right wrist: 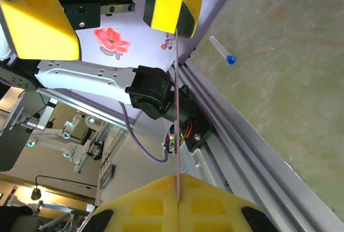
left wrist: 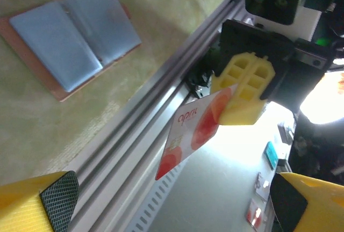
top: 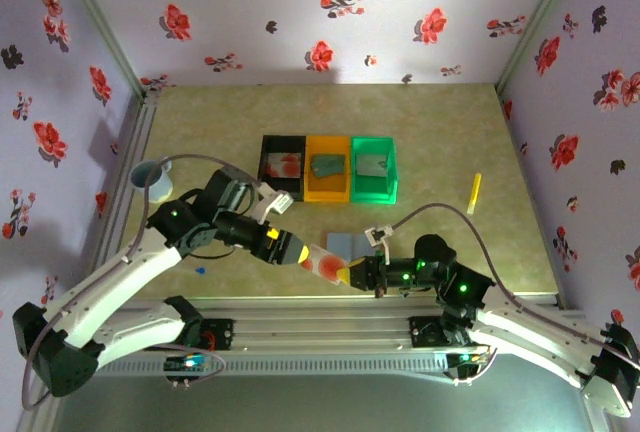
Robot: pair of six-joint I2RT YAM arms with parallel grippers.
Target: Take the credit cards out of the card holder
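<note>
left gripper [top: 300, 251]: fingers wide apart with nothing clamped; just left of centre in the top view.
right gripper [top: 350, 274]: fingers pressed together on one end of the card; just right of the left gripper, low in the top view.
card [left wrist: 194, 130]: pale with red-orange blotches, in the air between the two grippers, above the rail [left wrist: 129, 122]. It sits tilted at centre of the left wrist view, one corner under a yellow right finger [left wrist: 244, 89]. Edge-on in the right wrist view, its far end is beside one left finger [right wrist: 174, 1]; whether they touch I cannot tell.
holder [left wrist: 70, 44]: lying open on the table [top: 450, 132], blue-grey inside up, pinkish edge showing; upper left of the left wrist view, apart from the card.
bins: black [top: 282, 139], orange [top: 327, 140] and green [top: 392, 167] in a row at centre of the top view, above the holder.
second card [top: 285, 164]: in the black bin.
</note>
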